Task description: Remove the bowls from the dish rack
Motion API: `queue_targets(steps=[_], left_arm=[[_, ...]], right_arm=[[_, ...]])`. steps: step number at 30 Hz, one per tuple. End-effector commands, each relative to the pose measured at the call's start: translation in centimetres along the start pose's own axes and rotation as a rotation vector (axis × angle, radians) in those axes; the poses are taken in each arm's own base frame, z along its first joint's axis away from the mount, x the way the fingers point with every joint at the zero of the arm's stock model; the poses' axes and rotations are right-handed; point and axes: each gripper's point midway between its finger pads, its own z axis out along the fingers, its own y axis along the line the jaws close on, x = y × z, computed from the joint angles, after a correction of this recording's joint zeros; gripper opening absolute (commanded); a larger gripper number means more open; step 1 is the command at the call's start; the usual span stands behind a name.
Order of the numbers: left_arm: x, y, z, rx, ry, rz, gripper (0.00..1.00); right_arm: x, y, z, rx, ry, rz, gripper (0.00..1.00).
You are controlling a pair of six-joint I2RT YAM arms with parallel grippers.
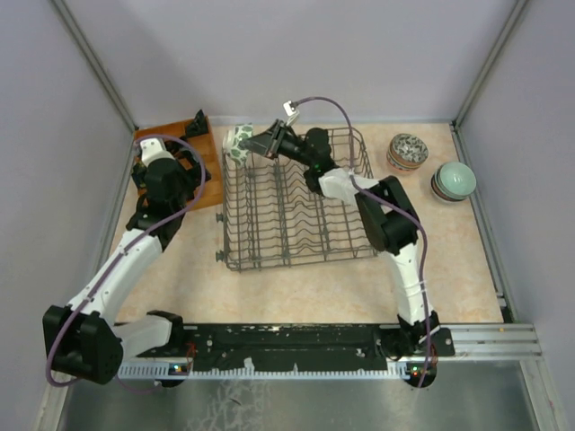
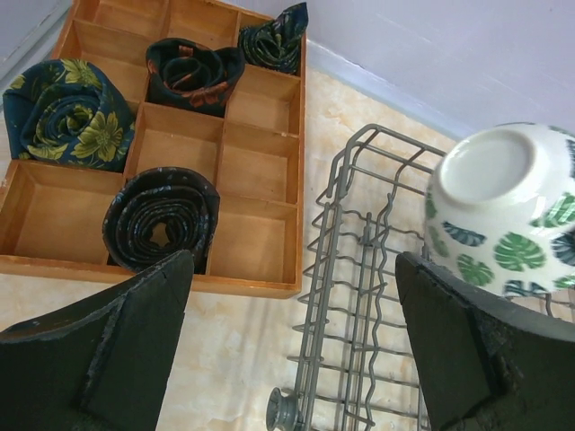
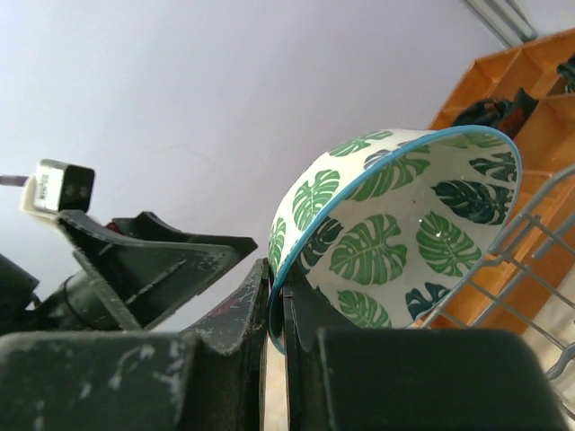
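Over the table, upper centre, your right gripper pinches the bowl by its rim alone; jolts could drop it.

glossy ceramic bowl, metal wire dish rack, smooth wooden tray

Three bowls counted: one leaf-patterned bowl, one speckled bowl, one pale green bowl; whether latter two are stacks not resolved. One dish rack. One wooden tray. Four rolled cloths noted: floral roll, orange-flecked roll, corner roll, dark spiral roll. Two arms: left arm, right arm.
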Motion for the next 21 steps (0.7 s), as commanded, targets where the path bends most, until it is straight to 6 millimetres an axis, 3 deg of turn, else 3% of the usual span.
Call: queue_targets(steps=[1,5,9,15,21], left_arm=[[-2.2,-0.3,-0.8,0.004,-0.05,-0.012,0.99],[-2.5,-0.7,-0.9,0.019,-0.05,-0.017,0.99],[-2.4,-1.1,-0.7,0.032,-0.032,-0.008,0.99],[-1.8,-1.8,-0.4,0.058,-0.008,-0.01,0.99],[-1.8,-2.5,0.2,0.077,-0.004,-0.014,0.99]], right_arm=[[-6.0,9.1,-1.0,-0.095,-0.108,-0.204,0.0],[-8.5,9.3,-2.4,0.09,-0.122,-0.355,0.0],[-12.3,9.6,-5.4,0.358,-0.154,-0.508,0.0],[-19.1,10.1,-14.8,0.868,-0.179,-0.712,0.0],[-23.6,10.2,-25.9,1.366,-0.128,-0.779,0.0]])
